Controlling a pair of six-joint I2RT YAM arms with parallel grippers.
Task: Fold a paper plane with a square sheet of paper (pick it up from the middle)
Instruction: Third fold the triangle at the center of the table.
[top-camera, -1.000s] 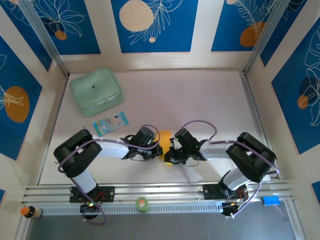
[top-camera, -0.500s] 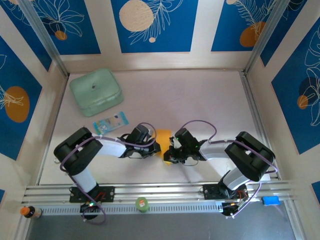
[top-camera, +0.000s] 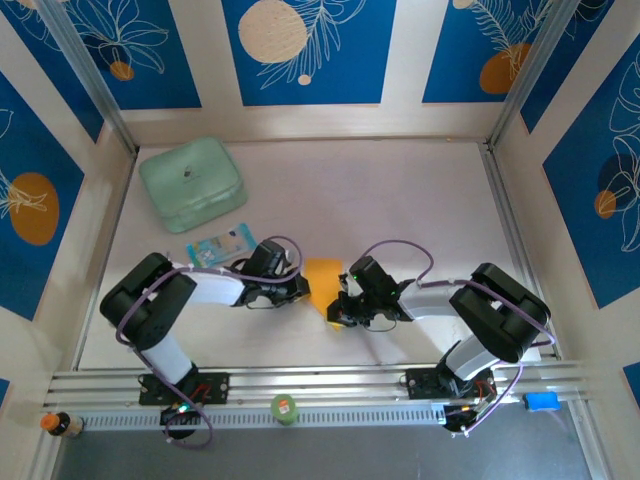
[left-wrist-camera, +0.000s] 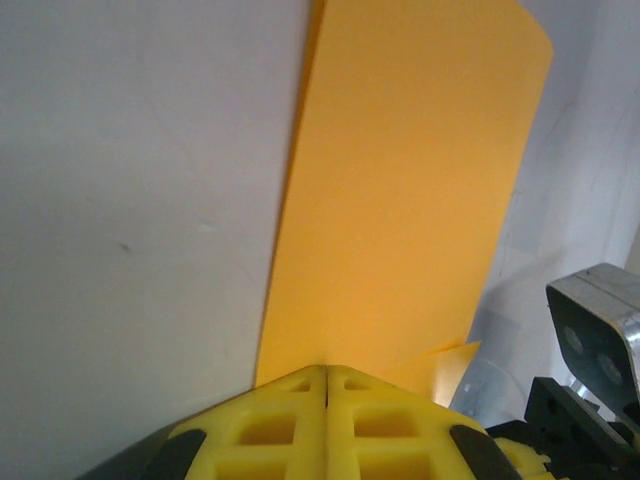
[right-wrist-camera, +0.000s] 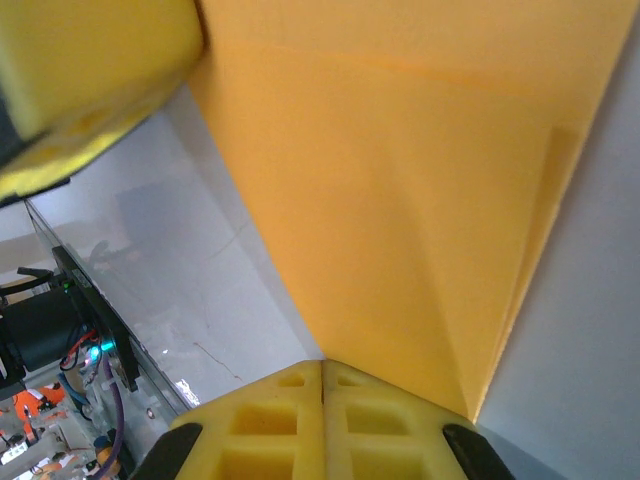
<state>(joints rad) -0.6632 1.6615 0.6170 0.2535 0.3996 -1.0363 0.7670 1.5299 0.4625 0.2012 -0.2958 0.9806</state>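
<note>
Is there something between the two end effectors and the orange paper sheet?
Nothing visible does: the left end effector and the right end effector are both shut on the orange paper sheet itself.

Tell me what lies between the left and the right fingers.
The partly folded orange-yellow paper spans between the left gripper and the right gripper, each shut on its edge; the top view shows this.
</note>
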